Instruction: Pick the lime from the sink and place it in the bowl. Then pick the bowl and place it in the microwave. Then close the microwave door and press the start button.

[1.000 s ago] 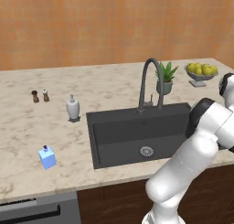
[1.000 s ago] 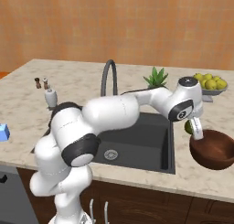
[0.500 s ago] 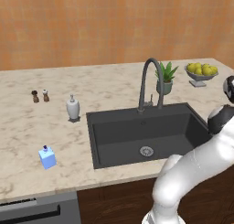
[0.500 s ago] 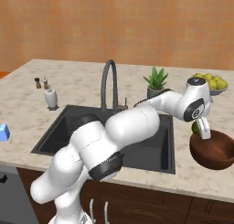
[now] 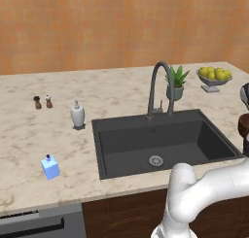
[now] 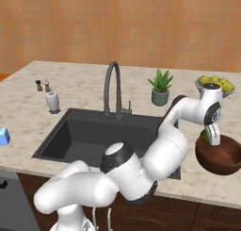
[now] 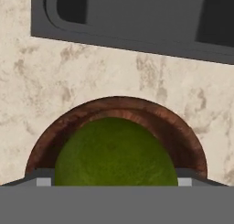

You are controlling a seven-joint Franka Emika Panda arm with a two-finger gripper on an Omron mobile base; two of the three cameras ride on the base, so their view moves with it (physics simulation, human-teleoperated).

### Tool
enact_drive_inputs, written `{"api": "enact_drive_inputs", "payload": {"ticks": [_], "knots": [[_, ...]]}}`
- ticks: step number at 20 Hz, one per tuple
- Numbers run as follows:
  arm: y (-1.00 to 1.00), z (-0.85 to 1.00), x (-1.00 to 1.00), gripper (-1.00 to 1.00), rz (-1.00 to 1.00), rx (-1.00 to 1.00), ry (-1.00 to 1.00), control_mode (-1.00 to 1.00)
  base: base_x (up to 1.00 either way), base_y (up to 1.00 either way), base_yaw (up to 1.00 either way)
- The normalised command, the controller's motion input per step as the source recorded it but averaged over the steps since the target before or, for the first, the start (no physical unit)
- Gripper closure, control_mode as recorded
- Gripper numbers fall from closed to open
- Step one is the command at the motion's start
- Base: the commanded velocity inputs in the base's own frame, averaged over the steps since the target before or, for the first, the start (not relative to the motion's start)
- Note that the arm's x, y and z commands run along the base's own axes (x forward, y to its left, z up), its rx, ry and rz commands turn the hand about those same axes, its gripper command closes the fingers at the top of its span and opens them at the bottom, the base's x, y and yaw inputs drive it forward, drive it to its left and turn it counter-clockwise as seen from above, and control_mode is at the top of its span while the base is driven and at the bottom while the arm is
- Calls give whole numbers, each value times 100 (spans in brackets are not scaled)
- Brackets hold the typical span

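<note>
The lime sits between the two fingertips of the end effector, directly over the hollow of the bowl; in the hand view its green round covers most of the bowl's inside, with the reddish-brown rim arching around it. The jaws stand wide, one at each side of the lime, but whether they press on it or have let go cannot be told. In the right base view the lime shows as a green patch just behind the fingers, at the bowl's far-left rim. The bowl stands on the counter just right of the sink, near the counter's front edge. The sink's basin is dark grey, with a round silver drain and an arched faucet at its back rim. Behind the faucet stands a small potted plant, and right of it a grey footed dish of lemons. Left of the sink are a white soap dispenser, two small shakers and a blue bottle.
</note>
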Motion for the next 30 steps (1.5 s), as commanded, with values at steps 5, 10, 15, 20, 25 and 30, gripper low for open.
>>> {"api": "enact_drive_inputs", "payload": {"ticks": [5,10,15,20,25,30], "knots": [[-6,-40,1,100,0,2,8,-100,0,0,0],[-6,-44,1,100,0,4,7,-100,0,0,0],[-2,-49,0,100,0,5,7,-100,0,0,0],[0,-46,0,-100,0,3,8,-100,0,0,0],[0,-4,0,-100,0,1,2,-100,0,0,0],[5,1,-12,-100,3,0,-15,-100,0,0,0]]}}
